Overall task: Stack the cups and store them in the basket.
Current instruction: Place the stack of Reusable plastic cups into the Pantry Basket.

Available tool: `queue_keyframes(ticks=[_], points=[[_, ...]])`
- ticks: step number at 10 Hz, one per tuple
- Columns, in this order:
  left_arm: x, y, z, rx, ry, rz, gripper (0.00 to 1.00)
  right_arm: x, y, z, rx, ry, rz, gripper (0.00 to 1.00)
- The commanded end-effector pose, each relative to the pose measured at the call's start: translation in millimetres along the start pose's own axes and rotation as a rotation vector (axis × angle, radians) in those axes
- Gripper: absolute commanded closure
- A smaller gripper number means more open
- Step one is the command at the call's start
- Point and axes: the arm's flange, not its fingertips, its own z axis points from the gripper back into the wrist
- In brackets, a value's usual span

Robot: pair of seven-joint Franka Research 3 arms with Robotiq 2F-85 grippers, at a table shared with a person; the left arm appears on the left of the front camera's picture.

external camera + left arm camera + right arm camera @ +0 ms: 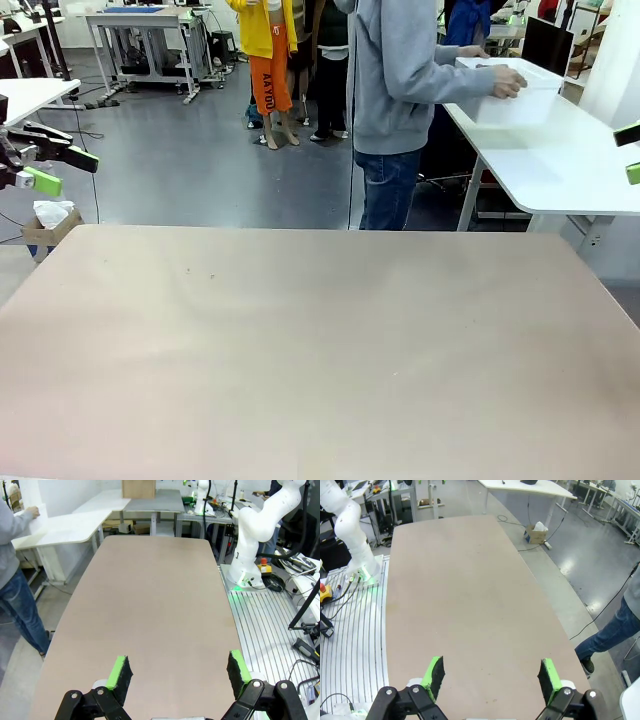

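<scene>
White basket (520, 98) — far from jaws.

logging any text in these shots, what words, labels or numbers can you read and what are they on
No text on the table, the white basket the person holds, or either claw.
Dark vertical lettering runs down the orange trousers in the far background of the front view; too small and blurred to read.
</scene>
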Motion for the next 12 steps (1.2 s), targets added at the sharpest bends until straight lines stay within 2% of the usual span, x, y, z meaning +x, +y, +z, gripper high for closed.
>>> queue_keyframes(ticks=[1, 12], points=[[1.7, -0.8, 1.0, -0.004, 0.01, 0.012, 0.0, 4.7, -2.4, 0.3, -0.001, -0.026, -0.007, 0.0], [1.7, -0.8, 1.0, -0.004, 0.01, 0.012, 0.0, 4.7, -2.4, 0.3, -0.001, -0.026, -0.007, 0.0]])
